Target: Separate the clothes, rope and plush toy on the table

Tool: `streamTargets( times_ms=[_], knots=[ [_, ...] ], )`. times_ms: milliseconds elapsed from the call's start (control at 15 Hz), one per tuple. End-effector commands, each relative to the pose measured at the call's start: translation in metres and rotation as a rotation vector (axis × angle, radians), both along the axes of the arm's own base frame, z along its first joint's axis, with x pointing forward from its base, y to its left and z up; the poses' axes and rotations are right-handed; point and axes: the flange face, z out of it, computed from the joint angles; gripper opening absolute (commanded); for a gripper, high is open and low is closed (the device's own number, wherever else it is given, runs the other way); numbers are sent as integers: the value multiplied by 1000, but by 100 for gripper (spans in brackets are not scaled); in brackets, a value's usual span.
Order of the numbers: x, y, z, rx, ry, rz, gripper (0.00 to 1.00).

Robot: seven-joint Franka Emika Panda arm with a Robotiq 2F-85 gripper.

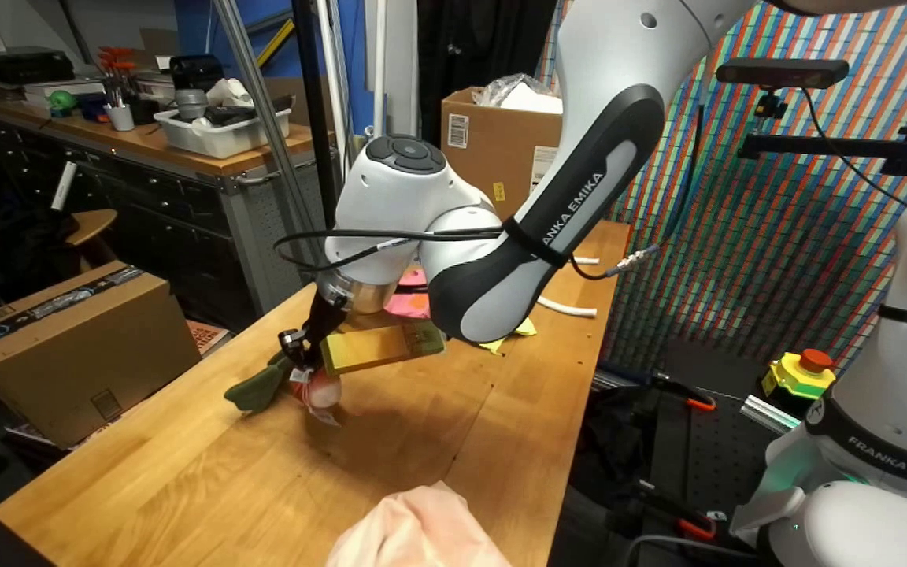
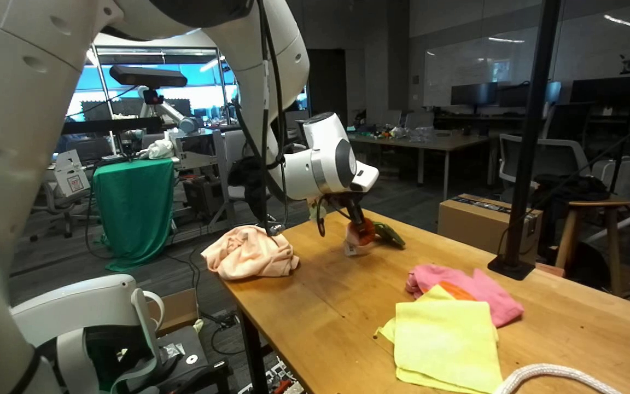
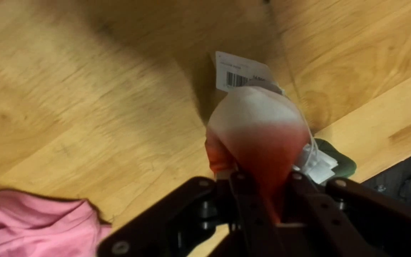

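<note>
Pointing down, the end effector [image 3: 269, 176] pinches the red-and-white plush toy [image 3: 259, 117], low at the tabletop [image 2: 320, 295]; whether the toy touches it, I cannot tell. Just beside the toy is a green leaf-like piece [image 2: 389, 235], and a white label [image 3: 238, 71] with barcode sticks out at the toy's pale end. The yellow cloth [image 2: 446, 339] lies folded partly over the pink cloth [image 2: 493, 293]. White rope [image 2: 550, 370] is very near to the yellow cloth; whether they touch is not clear to me. The peach cloth [image 2: 252, 257] lies crumpled at the tabletop's edge.
</note>
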Motion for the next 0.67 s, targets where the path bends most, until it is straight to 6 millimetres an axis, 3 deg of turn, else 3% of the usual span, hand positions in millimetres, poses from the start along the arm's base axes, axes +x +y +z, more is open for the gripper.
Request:
streamTargets(
  times_ms=[0,400,467,600],
  knots=[
    [-3,11,4,147,2,41,8],
    [3,18,-1,156,23,131,11],
    [4,15,-1,116,13,150,41],
    [5,10,-5,61,4,189,47]
  ],
)
